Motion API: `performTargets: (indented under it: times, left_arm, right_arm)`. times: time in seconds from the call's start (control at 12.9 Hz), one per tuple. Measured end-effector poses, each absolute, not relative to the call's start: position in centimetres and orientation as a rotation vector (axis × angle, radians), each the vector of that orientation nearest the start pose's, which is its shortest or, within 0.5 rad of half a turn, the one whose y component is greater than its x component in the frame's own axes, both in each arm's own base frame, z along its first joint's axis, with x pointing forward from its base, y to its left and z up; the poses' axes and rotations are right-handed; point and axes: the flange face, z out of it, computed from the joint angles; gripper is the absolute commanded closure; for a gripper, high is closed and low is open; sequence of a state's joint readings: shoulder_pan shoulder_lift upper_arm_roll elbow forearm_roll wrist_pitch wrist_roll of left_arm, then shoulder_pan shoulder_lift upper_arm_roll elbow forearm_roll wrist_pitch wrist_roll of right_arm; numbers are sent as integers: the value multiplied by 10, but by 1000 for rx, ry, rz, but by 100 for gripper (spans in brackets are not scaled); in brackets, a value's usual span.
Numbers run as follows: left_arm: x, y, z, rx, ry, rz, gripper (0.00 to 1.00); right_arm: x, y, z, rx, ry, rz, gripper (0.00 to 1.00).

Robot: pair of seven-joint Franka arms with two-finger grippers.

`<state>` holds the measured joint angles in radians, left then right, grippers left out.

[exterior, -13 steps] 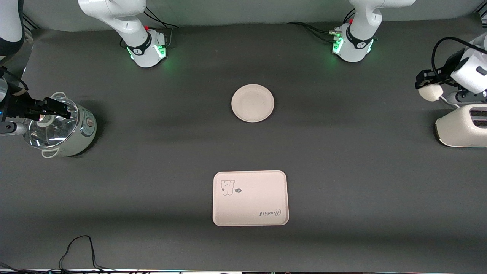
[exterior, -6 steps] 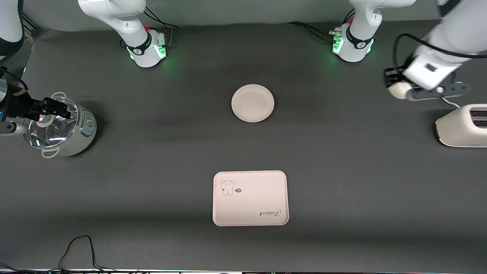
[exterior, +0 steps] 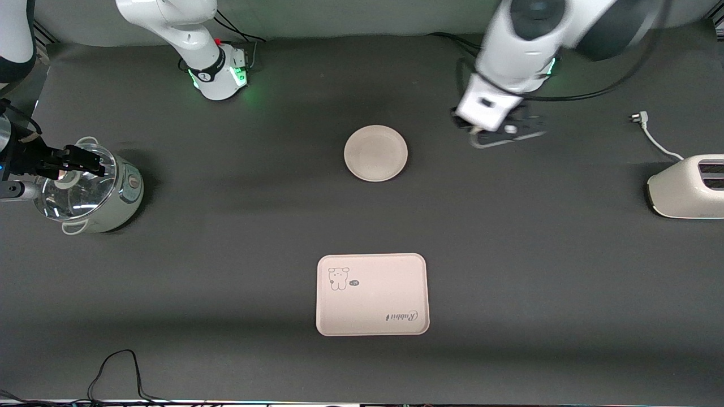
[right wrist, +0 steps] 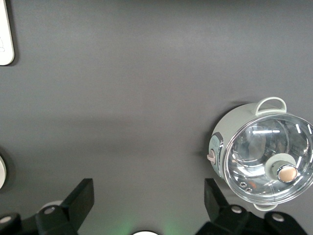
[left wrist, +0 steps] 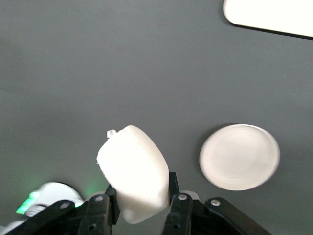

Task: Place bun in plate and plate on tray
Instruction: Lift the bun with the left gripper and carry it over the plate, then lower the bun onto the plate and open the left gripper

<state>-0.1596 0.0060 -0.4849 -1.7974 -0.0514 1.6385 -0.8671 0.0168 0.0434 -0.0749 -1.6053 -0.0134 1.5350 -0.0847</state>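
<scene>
The white bun [left wrist: 134, 171] is pinched in my left gripper [left wrist: 142, 196], whose fingers are shut on its sides. That left gripper [exterior: 474, 131] hangs over bare table beside the plate, toward the left arm's end; the hand hides the bun in the front view. The round cream plate [exterior: 375, 152] [left wrist: 239, 156] lies empty at mid-table. Nearer the front camera lies the rectangular tray [exterior: 371, 294] [left wrist: 269, 14] with its animal drawing, also empty. My right gripper [exterior: 85, 161] [right wrist: 146, 200] stands open over the pot at the right arm's end and holds nothing.
A pale green pot [exterior: 93, 189] [right wrist: 264, 156] with a glass lid sits at the right arm's end. A white toaster [exterior: 687, 186] with its loose plug [exterior: 639, 117] sits at the left arm's end. A black cable [exterior: 119, 367] lies by the near table edge.
The left arm has swung from above the toaster toward the plate, carrying the bun with it. The right arm has not moved.
</scene>
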Motion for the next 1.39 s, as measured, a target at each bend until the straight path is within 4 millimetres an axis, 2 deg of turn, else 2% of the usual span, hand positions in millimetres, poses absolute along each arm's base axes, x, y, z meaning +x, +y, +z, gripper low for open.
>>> performTargets:
  times: [0.15,0.31,0.54,0.77,0.93,1.08,1.24,1.31,1.39]
  left_arm:
    - [412,-386,493,-3052,-386,247,60]
    - [389,-431,453,-3071,-439,260,60]
    - [358,-478,374,-3079,-530,294,60]
    - [343,-500,301,-3065,-592,279,61]
    - [331,-511,259,-3054,-614,257,62]
    - [319,-519,229,-3043,-620,251,62]
    - [315,-521,216,-3038,-618,256,59]
    - [316,-521,216,-3038,-620,254,20]
    - [317,-521,217,-3039,-622,252,0]
  right_arm:
    - [560,-33,581,-3145,-42,181,0]
    - [560,-33,581,-3145,-42,181,0]
    - [560,-33,581,-3145,-42,181,0]
    - [560,-33,581,-3144,-42,181,0]
    - [560,-33,581,-3144,-42,182,0]
    - [560,-33,581,-3144,-42,182,0]
    - [560,-33,581,-3144,-42,182,0]
    - [560,-33,581,-3144,-42,182,0]
    - [560,-33,581,-3144,-42,182,0]
